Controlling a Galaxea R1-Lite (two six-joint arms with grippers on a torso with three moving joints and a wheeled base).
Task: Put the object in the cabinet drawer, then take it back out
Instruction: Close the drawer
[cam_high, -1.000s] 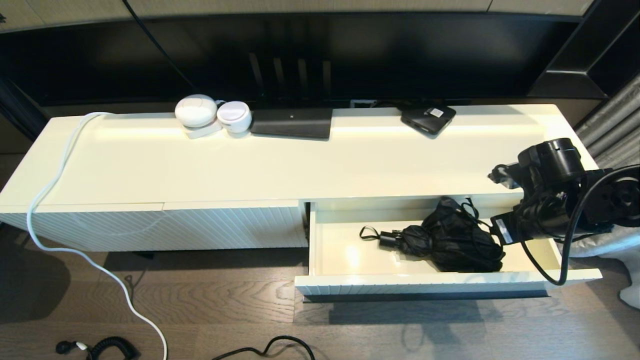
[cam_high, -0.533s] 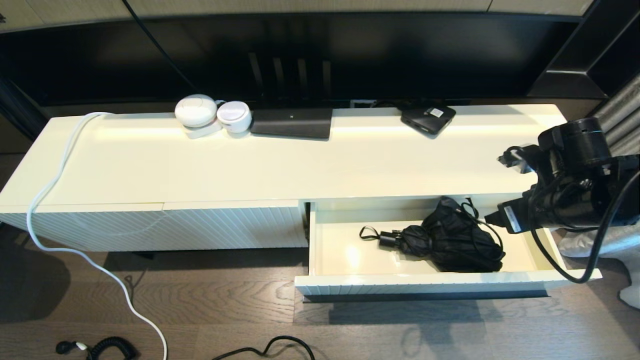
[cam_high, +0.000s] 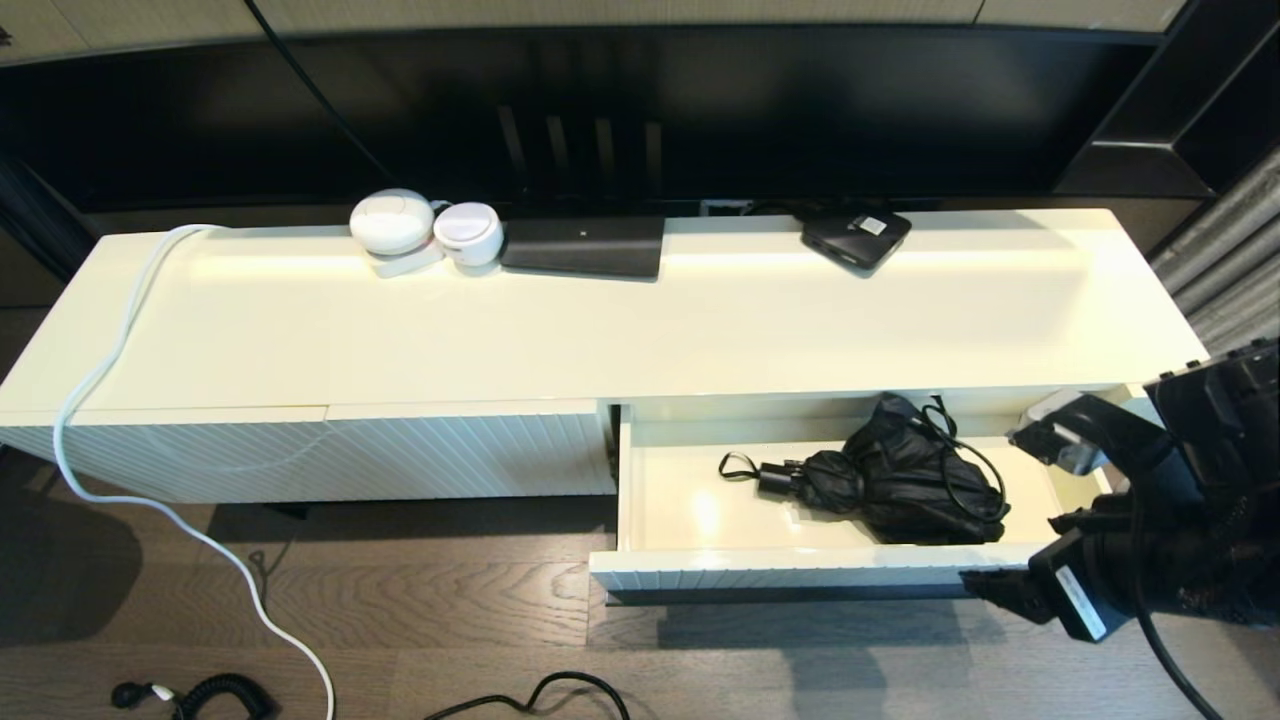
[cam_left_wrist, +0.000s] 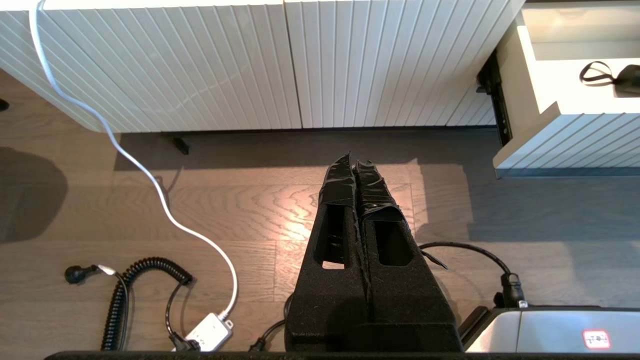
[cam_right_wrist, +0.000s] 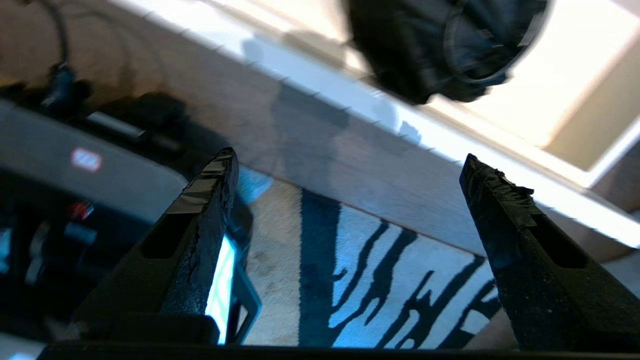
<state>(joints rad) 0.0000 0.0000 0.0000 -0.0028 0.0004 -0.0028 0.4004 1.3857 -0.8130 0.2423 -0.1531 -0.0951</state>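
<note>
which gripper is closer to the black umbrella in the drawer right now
Right. The right gripper hangs open over the floor just outside the drawer front, near the umbrella. The left gripper is shut, over the floor before the closed panels, farther away.

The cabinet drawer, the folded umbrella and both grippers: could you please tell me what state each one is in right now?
cabinet drawer: pulled open.
folded black umbrella: lying loose inside the drawer, toward its right side, held by nothing.
right gripper: jaws wide apart, empty, outside the drawer in front of its right end.
left gripper: jaws shut, empty, parked over the floor in front of the closed panels.
</note>
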